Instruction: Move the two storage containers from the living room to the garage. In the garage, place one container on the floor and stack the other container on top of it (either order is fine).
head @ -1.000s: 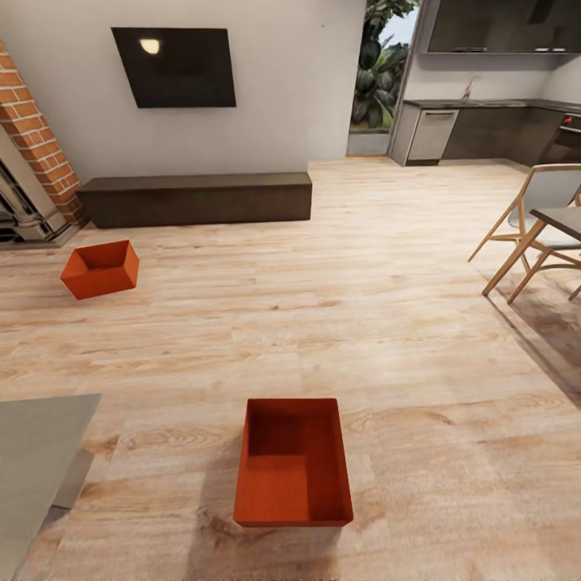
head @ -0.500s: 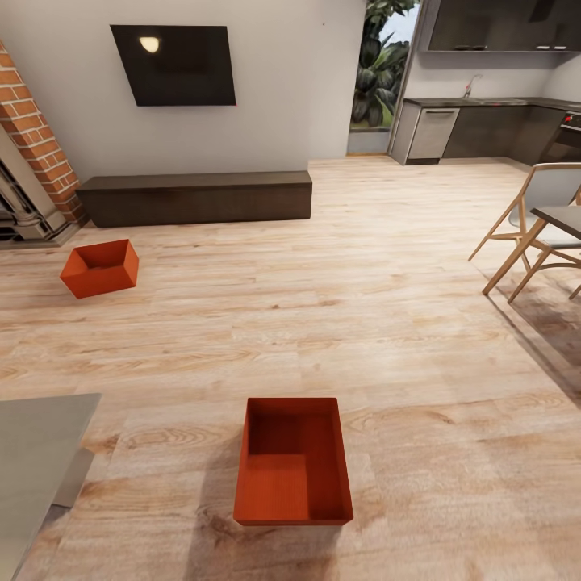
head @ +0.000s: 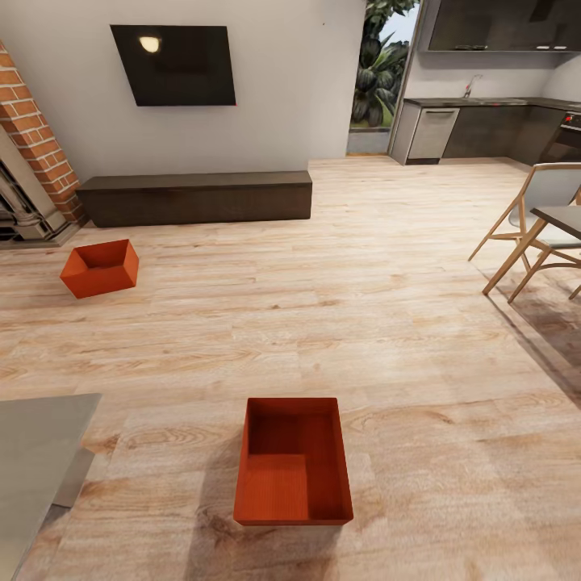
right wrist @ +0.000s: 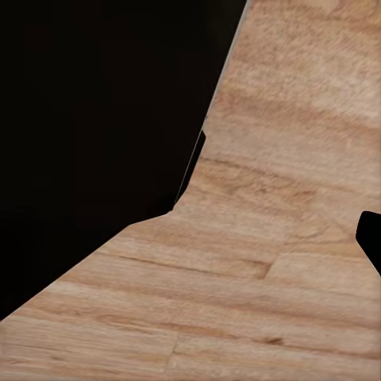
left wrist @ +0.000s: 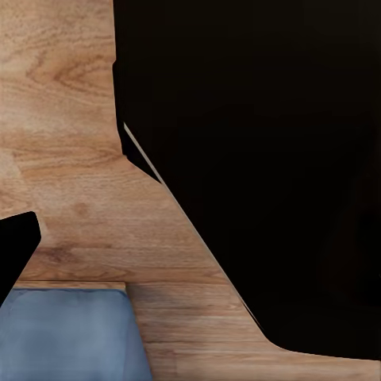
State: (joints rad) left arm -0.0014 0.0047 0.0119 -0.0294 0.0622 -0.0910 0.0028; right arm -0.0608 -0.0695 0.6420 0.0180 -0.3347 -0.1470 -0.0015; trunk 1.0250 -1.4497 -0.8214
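Two storage containers (head: 293, 464) (head: 100, 268) on wood floor (head: 403, 323), apart from fingers; fingers' state unclear.

Head view: bright, even, diffuse light; render sharp across the frame. Small glare spot on the TV (head: 174, 65), upper left. Soft shadows under the chair (head: 539, 230) at right and beside the near bin (head: 294, 462), lower centre. Wide-angle stretch towards the edges. Wrist views: wood floor (right wrist: 278, 262) slightly soft; large unlit black masses, no detail.
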